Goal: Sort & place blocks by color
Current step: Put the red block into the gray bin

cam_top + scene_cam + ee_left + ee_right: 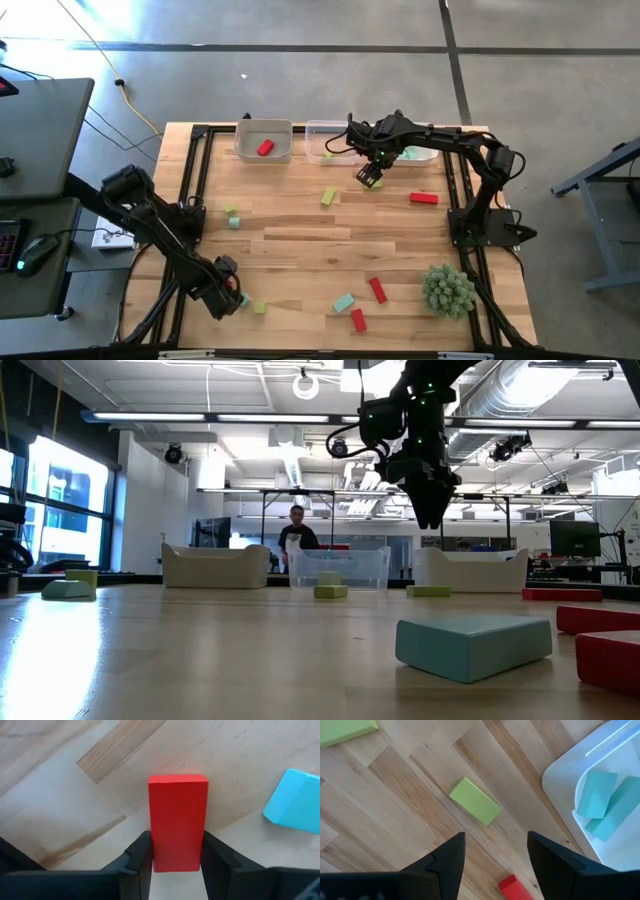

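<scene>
Clenching the left gripper (228,292) on a red block (177,820) at the lower left of the high view, with both dark fingers (140,857) pressing against the block's long sides on the wooden table (300,240). Lying just beside that gripper: a teal block (295,800) at the right edge of the left wrist view, and a yellow-green cube (260,308) slightly further right in the high view.

Hovering with the right gripper (369,178) at upper centre of the high view, jaws half open and grasping nothing, just below the clear bin (322,135). Showing ahead of its fingers in the right wrist view: a yellow-green block (475,800) lying flat on the wood at centre, and teal pieces (605,802) resting inside the bin at the right edge.

Sitting left of the clear bin in the high view: a beige bin (245,140) holding one red piece (265,148). Lying loose elsewhere on the table: a red bar (423,198) at right of centre, and two red bricks (377,289) with a teal slab (344,302) at lower centre. Standing at lower right: a spiky green ball (447,290).
</scene>
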